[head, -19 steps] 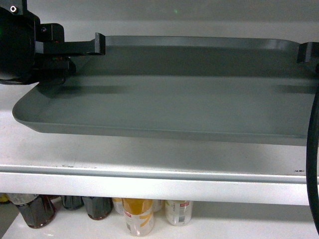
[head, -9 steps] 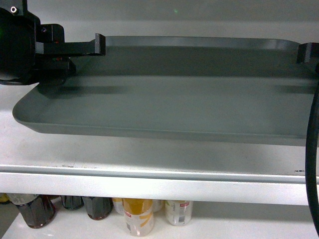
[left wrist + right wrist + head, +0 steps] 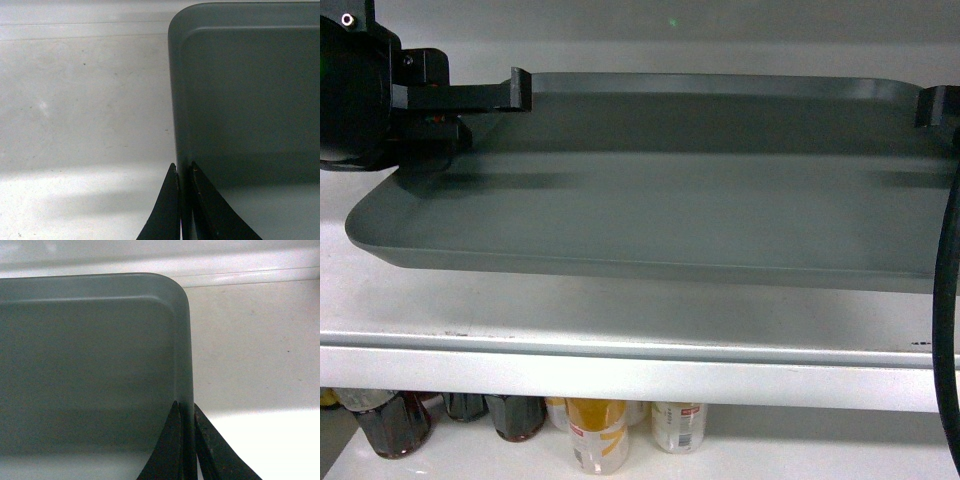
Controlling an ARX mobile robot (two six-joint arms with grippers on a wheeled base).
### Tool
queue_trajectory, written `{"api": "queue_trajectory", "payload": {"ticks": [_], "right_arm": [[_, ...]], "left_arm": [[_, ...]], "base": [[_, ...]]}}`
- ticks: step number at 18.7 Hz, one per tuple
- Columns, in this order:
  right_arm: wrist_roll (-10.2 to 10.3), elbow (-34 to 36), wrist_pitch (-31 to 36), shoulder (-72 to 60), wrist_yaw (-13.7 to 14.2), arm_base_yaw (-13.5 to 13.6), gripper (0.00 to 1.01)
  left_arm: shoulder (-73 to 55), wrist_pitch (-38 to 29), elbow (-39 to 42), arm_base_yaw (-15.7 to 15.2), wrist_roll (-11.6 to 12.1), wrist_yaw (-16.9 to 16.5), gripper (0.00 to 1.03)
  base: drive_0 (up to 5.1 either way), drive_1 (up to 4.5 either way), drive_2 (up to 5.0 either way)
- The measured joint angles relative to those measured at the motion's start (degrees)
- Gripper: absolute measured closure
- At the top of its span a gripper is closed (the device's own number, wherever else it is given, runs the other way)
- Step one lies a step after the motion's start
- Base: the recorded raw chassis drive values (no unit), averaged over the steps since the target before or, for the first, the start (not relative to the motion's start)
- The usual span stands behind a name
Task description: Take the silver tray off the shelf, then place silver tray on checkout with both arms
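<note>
Background in the head view: white back wall across the top of the frame, white shelf spanning the lower half, thick front lip along the lower third. Below the lip, lower left to lower centre, we note dark bottles and light cans on a lower level, tops cut off by the lip.

The silver tray fills the centre of the frame, its near edge raised off the shelf with shadow beneath. A black cable runs down the right edge in front of the tray's right end.

Left end effector: fingers nearly together, clamped on the tray's left rim, one finger outside, one inside (left wrist view, bottom centre). In the head view its body sits upper left. Right end effector: same pinch on the right rim, bottom centre of the right wrist view; in the head view only a black tip shows at the upper right edge.

Tray's right end is cut off in the head view. The checkout appears in no view.
</note>
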State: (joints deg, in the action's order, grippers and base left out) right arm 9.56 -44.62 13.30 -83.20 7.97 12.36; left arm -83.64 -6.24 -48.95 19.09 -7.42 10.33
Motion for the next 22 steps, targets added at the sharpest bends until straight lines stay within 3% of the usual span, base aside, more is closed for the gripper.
{"api": "queue_trajectory", "payload": {"ticks": [22], "right_arm": [[-0.1,0.0,0.0,0.0,0.2,0.0,0.98]], "left_arm": [[-0.1,0.1,0.0,0.0,0.0,0.1,1.0]], "base": [[0.2,-3.81,4.1]]}}
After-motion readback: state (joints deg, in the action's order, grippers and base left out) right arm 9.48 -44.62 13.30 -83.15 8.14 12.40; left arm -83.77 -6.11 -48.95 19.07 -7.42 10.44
